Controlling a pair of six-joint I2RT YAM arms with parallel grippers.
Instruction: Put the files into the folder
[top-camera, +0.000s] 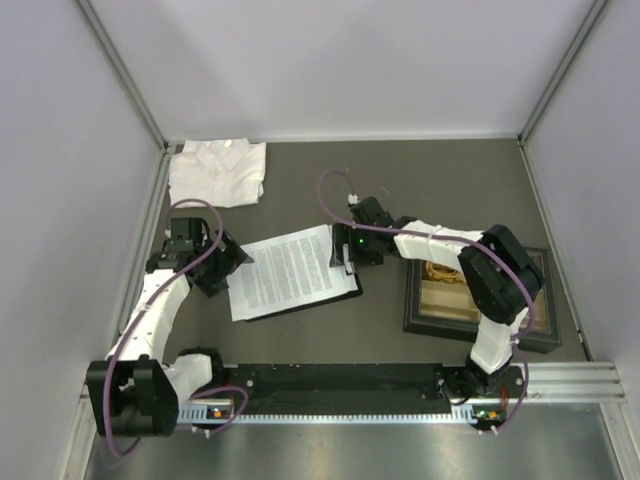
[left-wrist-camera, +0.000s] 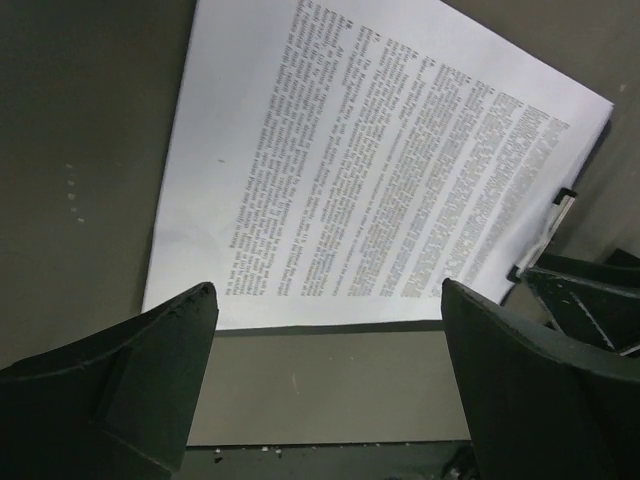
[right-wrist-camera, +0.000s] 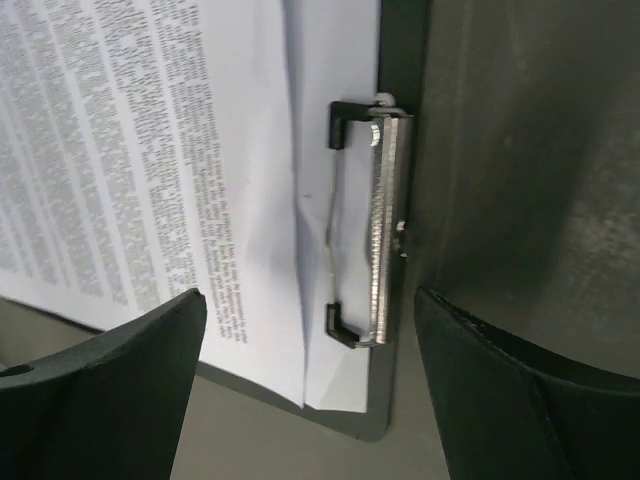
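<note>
- Judging from the top view, we are at the closing step: the files (top-camera: 290, 273) already lie on the folder (top-camera: 352, 290) at the middle of the desk (top-camera: 420, 180), covering it except for a black margin at the 3 and 5 o'clock sides.
- Our right hand (top-camera: 348, 250) hovers over the folder's 3 o'clock short edge. Its wrist camera shows both fingers (right-wrist-camera: 110, 400) spread wide and gripping nothing, with the silver clip (right-wrist-camera: 385, 230) framed between them.
- In that view the sheets' edge appears to sit beneath the clip's black arms. The paper (right-wrist-camera: 150, 150) buckles slightly beside the clip, and one sheet's corner sticks out past another's at 6 o'clock, so the stack is not square.
- Our left hand (top-camera: 222, 262) waits at the files' 9 o'clock end, just off the paper. Its fingers (left-wrist-camera: 130, 390) are also apart and empty, and the printed page (left-wrist-camera: 380, 170) fills the view ahead.
- We think the next move calls for squaring the stack, with the left hand nudging the free end while the right lifts or steadies the clip. It needs a light touch, because thin paper creases easily.
- The folded shirt (top-camera: 218, 172) at 11 o'clock and the tray (top-camera: 480, 325) at 3 o'clock lie well apart from the work.
</note>
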